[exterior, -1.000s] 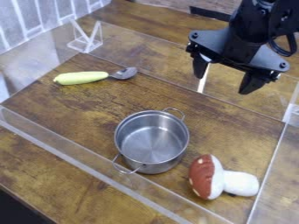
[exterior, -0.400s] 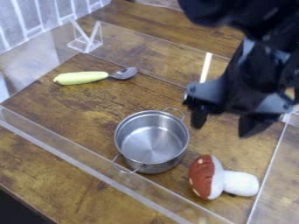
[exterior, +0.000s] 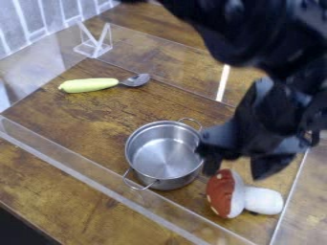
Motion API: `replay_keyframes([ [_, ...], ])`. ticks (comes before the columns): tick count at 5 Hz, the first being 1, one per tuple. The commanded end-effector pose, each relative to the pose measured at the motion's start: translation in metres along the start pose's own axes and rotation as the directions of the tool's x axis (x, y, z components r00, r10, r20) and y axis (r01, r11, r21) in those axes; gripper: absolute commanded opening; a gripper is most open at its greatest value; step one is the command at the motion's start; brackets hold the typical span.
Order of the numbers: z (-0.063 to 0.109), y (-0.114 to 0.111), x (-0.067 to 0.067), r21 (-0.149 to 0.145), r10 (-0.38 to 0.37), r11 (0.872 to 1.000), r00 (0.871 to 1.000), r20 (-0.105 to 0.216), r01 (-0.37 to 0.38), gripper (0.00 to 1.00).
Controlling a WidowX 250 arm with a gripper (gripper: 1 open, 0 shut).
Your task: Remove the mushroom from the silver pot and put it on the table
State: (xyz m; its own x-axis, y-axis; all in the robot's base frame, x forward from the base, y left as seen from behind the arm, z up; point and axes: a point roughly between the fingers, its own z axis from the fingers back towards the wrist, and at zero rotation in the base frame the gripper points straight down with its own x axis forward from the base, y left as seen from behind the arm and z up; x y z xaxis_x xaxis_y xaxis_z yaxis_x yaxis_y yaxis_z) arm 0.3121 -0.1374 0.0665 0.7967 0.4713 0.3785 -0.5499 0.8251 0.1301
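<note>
The silver pot (exterior: 163, 154) stands empty near the middle of the table (exterior: 71, 124). Just right of it, the mushroom (exterior: 228, 194) lies on its side on the wood, reddish-brown cap toward the pot and white stem pointing right. My black gripper (exterior: 239, 165) is blurred with motion and hangs just above the mushroom's cap, close to the pot's right rim. Its two fingers stand apart with nothing between them, so it is open. The arm hides the table's right rear part.
A spoon (exterior: 96, 84) with a yellow handle and grey bowl lies at the back left. A clear acrylic stand (exterior: 92, 40) sits behind it. Low clear acrylic walls (exterior: 76, 161) edge the tabletop along the front and right side.
The gripper has come down and toward the front, from high over the back right to just above the mushroom. It stayed open. Pot, mushroom and spoon have not moved.
</note>
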Motion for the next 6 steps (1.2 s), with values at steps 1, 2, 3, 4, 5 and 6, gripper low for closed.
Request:
replay_keyframes([
  [1, 0.011, -0.014, 0.005, -0.054, 0.063, 0.996, 0.998, -0.015, -0.064, 1.00],
  [2, 0.007, -0.018, 0.005, -0.052, 0.101, 0.993, 0.993, -0.053, -0.104, 1.00],
  [3, 0.010, -0.020, 0.004, -0.064, 0.086, 0.994, 0.993, -0.079, -0.091, 1.00],
  [4, 0.011, -0.019, 0.005, -0.075, 0.065, 0.995, 0.993, -0.097, -0.073, 1.00],
  [5, -0.003, -0.016, 0.010, -0.097, 0.018, 0.995, 0.994, -0.111, -0.029, 1.00],
  [6, -0.017, -0.014, 0.014, -0.122, -0.023, 0.992, 0.992, -0.128, 0.007, 1.00],
])
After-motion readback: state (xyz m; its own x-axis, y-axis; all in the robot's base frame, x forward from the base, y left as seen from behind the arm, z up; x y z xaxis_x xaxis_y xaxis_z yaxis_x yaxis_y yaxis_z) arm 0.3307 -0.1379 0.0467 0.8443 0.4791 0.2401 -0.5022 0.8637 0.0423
